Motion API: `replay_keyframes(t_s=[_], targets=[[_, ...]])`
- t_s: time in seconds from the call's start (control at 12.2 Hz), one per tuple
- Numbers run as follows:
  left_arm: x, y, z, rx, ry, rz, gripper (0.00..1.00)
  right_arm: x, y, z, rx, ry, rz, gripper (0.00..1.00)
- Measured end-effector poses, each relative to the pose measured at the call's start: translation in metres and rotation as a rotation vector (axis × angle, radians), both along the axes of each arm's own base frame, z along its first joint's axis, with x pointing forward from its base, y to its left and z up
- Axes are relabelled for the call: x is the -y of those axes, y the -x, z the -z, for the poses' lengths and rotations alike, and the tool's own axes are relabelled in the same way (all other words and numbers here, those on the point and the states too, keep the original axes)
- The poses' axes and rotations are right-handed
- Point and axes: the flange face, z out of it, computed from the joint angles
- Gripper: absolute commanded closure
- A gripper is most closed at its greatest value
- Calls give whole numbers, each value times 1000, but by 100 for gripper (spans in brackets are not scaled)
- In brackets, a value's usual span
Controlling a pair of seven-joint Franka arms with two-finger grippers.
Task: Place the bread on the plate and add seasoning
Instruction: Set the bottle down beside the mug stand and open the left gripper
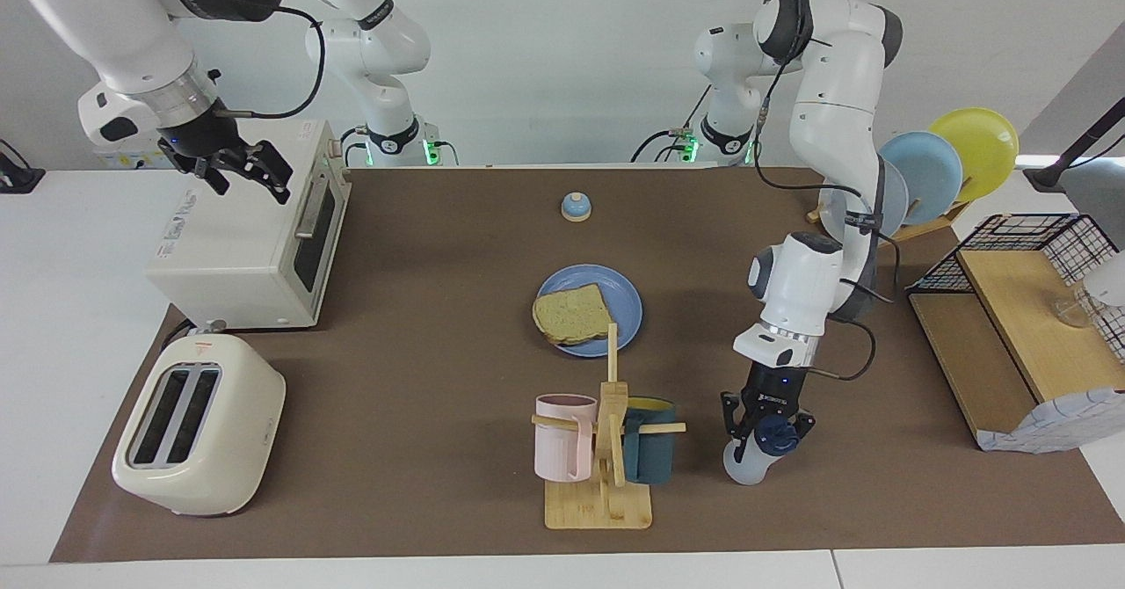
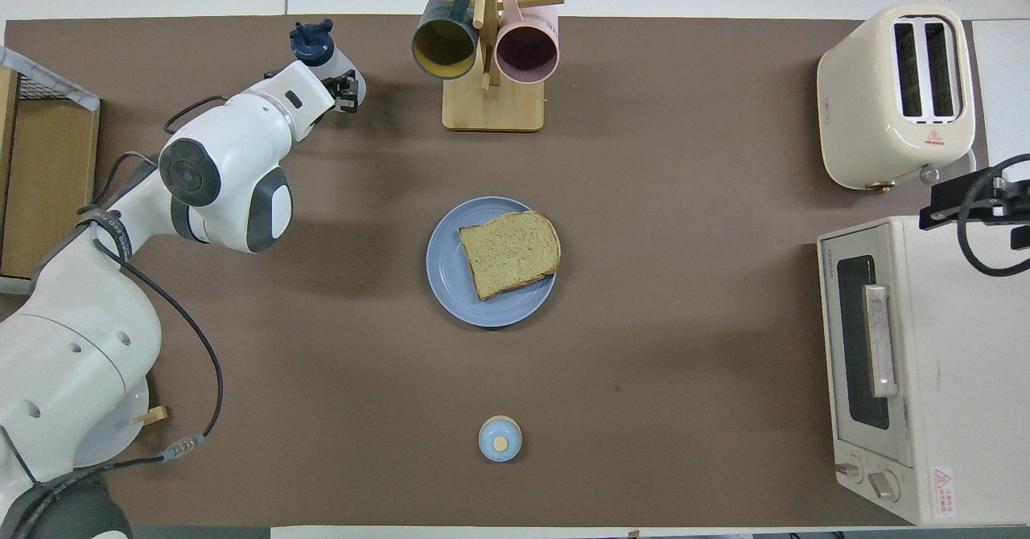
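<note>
**Seasoning bottle in the grip, with the plated bread lying toward the robots and the table's middle**

Nearest the robots, a small bell is standing on the mat, untouched. The right gripper is being held with its fingers spread and empty over the toaster oven at the right arm's end of the table; that arm is waiting.

At the middle of the mat, the blue plate is lying flat, and the bread is resting on it, toward the right arm's side of the plate. The first part of the task is therefore judged to be done.

Farther from the robots, the mug stand is standing with its two mugs. Just beside it, toward the left arm's end, the seasoning bottle is being gripped by the left gripper, whose fingers are clamped on the bottle near its dark cap. The bottle is being held tilted, cap uppermost, its long axis leaning away from vertical. Whether its base is touching the mat cannot be told.

From the gripper, the bread is lying toward the robots and toward the right arm's end, well apart from it. The left arm is the nearer arm and has lowered the bottle, so the coming move is judged to be letting go of it, standing on the mat beside the mug stand, followed by drawing back.
</note>
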Motion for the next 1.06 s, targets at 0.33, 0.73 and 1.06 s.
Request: replay_keyframes(t_s=[0.33, 0.73, 1.06], targets=[[-2, 3, 7, -14, -5, -1, 17, 0, 0, 0, 0, 0, 0, 0], [-15, 12, 21, -37, -9, -14, 12, 0, 0, 0, 0, 0, 0, 0], [-34, 48, 12, -53, -34, -20, 7, 0, 0, 0, 0, 0, 0, 0]])
